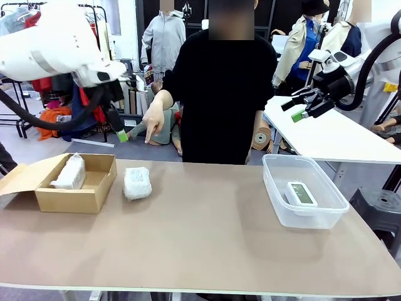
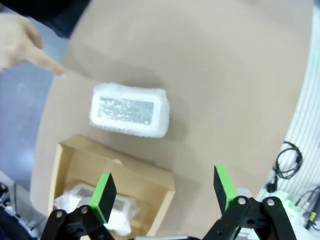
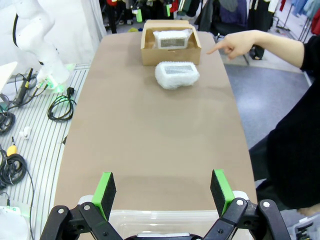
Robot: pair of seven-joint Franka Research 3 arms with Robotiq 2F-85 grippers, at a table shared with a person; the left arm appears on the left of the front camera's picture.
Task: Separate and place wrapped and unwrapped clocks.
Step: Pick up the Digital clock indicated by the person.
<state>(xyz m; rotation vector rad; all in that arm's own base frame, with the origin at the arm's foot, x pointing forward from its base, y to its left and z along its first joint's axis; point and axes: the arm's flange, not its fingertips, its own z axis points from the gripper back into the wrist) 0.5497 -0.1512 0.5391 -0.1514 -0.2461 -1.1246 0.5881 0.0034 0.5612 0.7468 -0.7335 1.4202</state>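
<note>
Left claw (image 2: 165, 187) and right claw (image 3: 162, 189) gaped empty. Loose wrapped clock (image 1: 137, 182) lay at table (image 1: 207, 251) 10 o'clock, beside cardboard box (image 1: 69, 200); bare clock (image 1: 301, 193) in tub (image 1: 307, 219). Likely light, squashy, slippery wrap: pinch across narrow middle.

Looks down past the right gripper (image 3: 162, 187), jaws spread wide, over the rim of a clear tub (image 3: 160, 216) and along the brown table (image 3: 150, 130) to a wrapped clock (image 3: 176, 74) lying just beside a cardboard box (image 3: 148, 54) that holds a second wrapped clock (image 3: 172, 39), a person's hand (image 3: 236, 45) pointing near them.
</note>
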